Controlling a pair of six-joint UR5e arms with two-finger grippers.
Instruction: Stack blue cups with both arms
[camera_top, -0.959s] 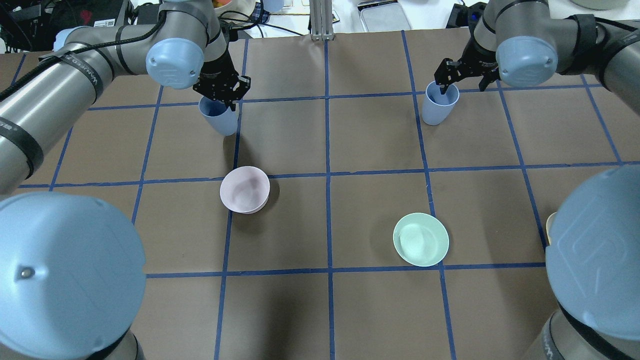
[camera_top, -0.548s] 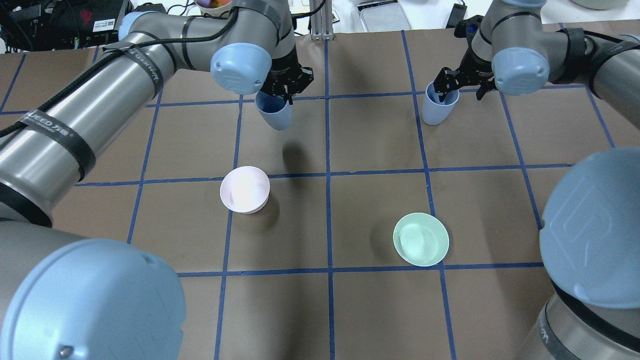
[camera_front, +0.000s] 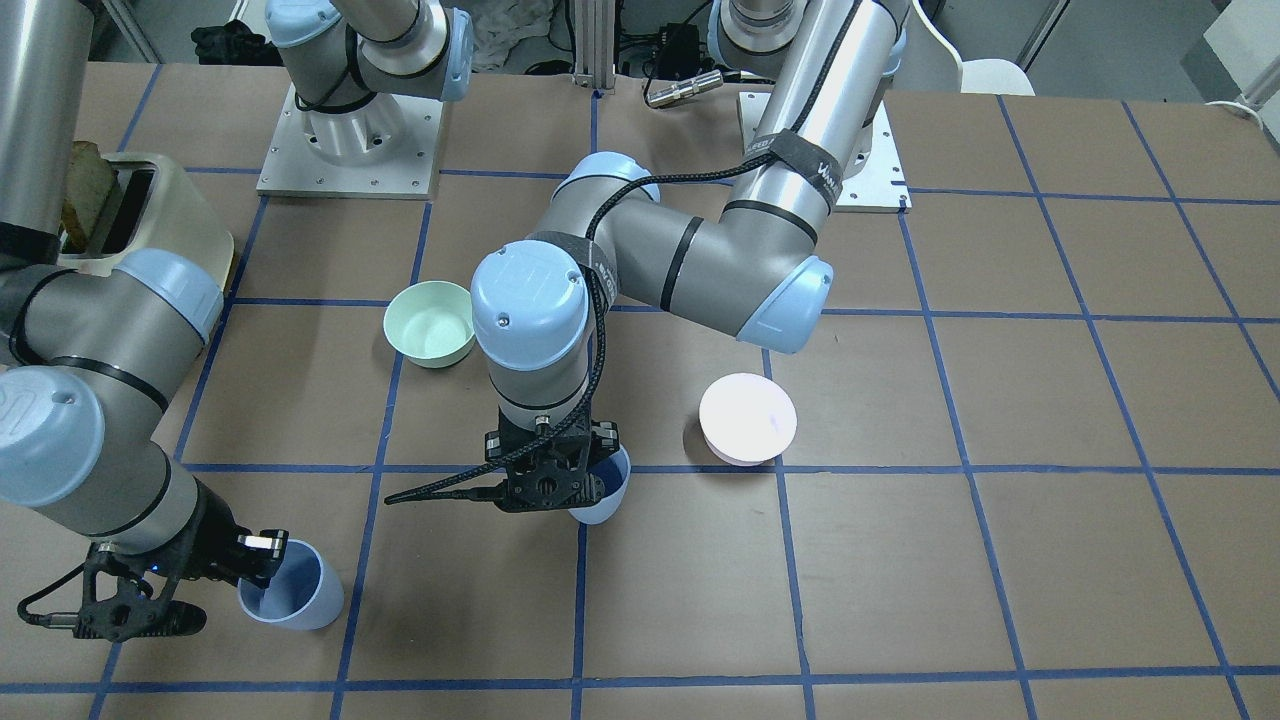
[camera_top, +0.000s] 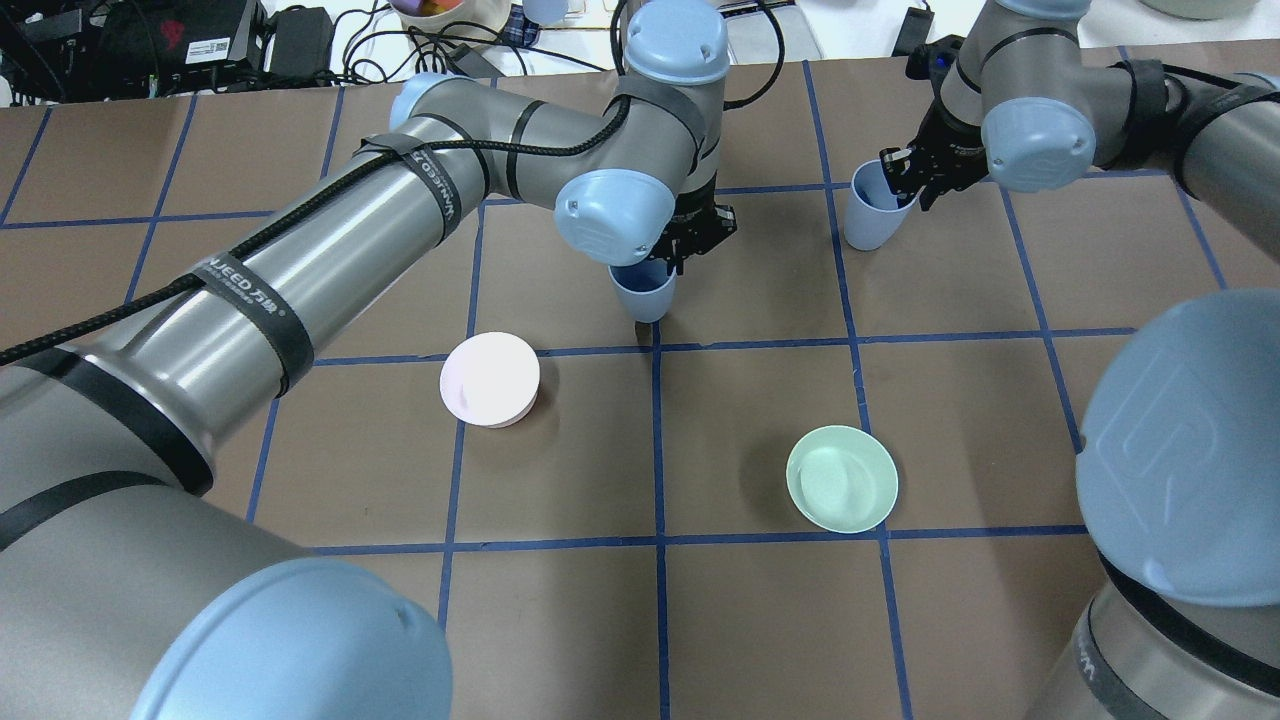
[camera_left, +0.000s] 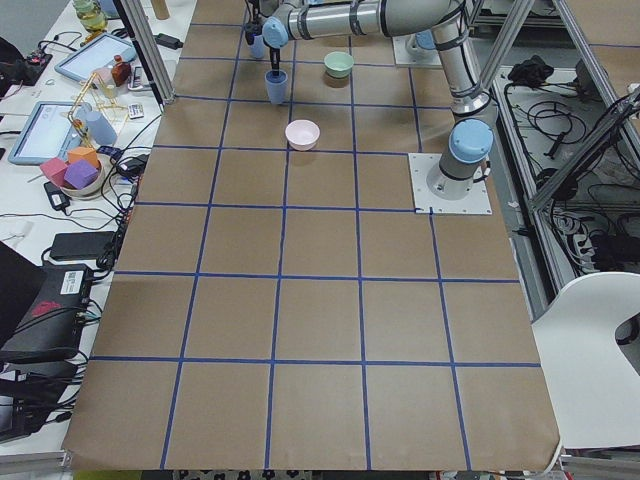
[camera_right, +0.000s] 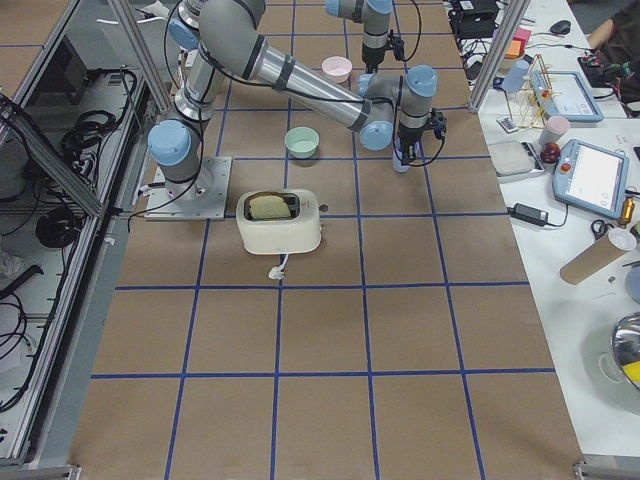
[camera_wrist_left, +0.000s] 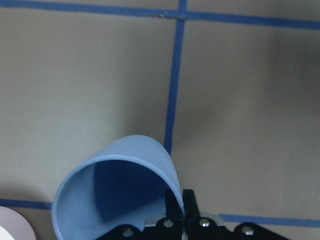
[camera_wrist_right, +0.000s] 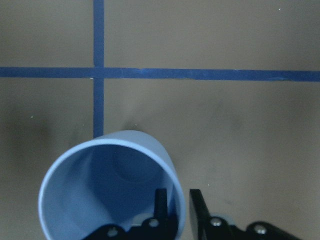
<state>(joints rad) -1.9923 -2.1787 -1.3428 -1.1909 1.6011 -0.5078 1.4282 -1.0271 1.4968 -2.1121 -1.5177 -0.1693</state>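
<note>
My left gripper (camera_top: 690, 238) is shut on the rim of one blue cup (camera_top: 642, 292) and holds it just above the table near the middle; it also shows in the front view (camera_front: 545, 482) with the cup (camera_front: 608, 492). In the left wrist view the fingers (camera_wrist_left: 189, 200) pinch the cup's wall (camera_wrist_left: 142, 152). My right gripper (camera_top: 905, 175) stands astride the rim of the second blue cup (camera_top: 866, 215), which stands on the table at the far right. In the right wrist view one finger (camera_wrist_right: 161, 202) is inside the cup (camera_wrist_right: 110, 185) and one outside, with a small gap left.
A pale pink bowl (camera_top: 490, 380) sits left of centre and a mint-green bowl (camera_top: 842, 478) right of centre, both nearer the robot than the cups. A cream toaster (camera_front: 150, 215) with bread stands by the right arm's base.
My left arm has carried its blue cup rightward from the far left to the table's middle. My right gripper has narrowed around the second cup's rim; that cup has stayed in place.
</note>
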